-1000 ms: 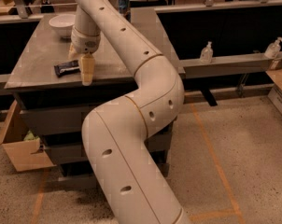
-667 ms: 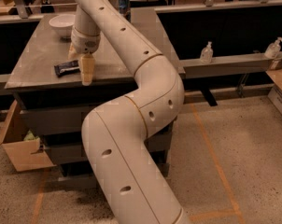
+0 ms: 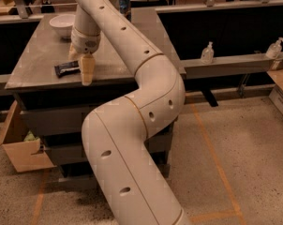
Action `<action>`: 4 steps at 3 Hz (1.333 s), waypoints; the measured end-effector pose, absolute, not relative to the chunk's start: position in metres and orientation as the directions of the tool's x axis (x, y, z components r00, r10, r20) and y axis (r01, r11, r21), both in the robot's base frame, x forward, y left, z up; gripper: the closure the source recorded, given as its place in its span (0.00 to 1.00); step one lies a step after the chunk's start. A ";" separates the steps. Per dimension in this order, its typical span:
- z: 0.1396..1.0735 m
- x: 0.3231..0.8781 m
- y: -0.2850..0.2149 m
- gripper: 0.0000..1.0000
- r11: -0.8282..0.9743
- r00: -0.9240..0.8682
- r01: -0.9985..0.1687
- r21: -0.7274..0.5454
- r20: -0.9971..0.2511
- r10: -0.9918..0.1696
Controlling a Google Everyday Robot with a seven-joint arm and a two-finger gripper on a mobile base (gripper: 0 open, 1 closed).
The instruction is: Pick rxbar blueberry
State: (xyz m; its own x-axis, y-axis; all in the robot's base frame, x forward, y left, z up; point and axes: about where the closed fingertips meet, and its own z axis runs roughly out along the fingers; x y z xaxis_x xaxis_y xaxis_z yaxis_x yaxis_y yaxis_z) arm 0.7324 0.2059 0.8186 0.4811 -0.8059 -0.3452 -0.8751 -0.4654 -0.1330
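The rxbar blueberry point(image 3: 65, 69) is a flat dark bar lying near the front left of the grey table top point(image 3: 43, 60). My gripper point(image 3: 80, 70) hangs down from the arm at the bar's right end, low over the table. Its fingers stand apart: the near finger point(image 3: 87, 70) is in front of the bar, and the far one shows just behind it. The bar's right end lies between them and is partly hidden. The bar rests flat on the table.
A white bowl point(image 3: 63, 24) stands at the table's back left and a blue-and-silver can point(image 3: 124, 4) at the back. My arm point(image 3: 132, 125) fills the middle of the view. A cardboard box point(image 3: 19, 146) sits on the floor at the left. Two pump bottles point(image 3: 207, 53) stand on the right ledge.
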 end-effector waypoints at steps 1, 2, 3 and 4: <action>0.820 0.732 0.206 0.90 -0.465 0.481 -0.875 -0.133 -0.345 -0.806; 0.824 0.730 0.205 1.00 -0.464 0.480 -0.876 -0.133 -0.346 -0.806; 0.825 0.730 0.205 1.00 -0.464 0.480 -0.876 -0.133 -0.346 -0.806; 0.827 0.729 0.205 1.00 -0.464 0.480 -0.876 -0.133 -0.346 -0.807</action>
State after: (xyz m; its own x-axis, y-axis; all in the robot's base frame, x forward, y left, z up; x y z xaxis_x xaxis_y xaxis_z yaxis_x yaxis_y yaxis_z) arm 0.7292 0.2047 0.8266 0.4797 -0.8065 -0.3456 -0.8759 -0.4638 -0.1333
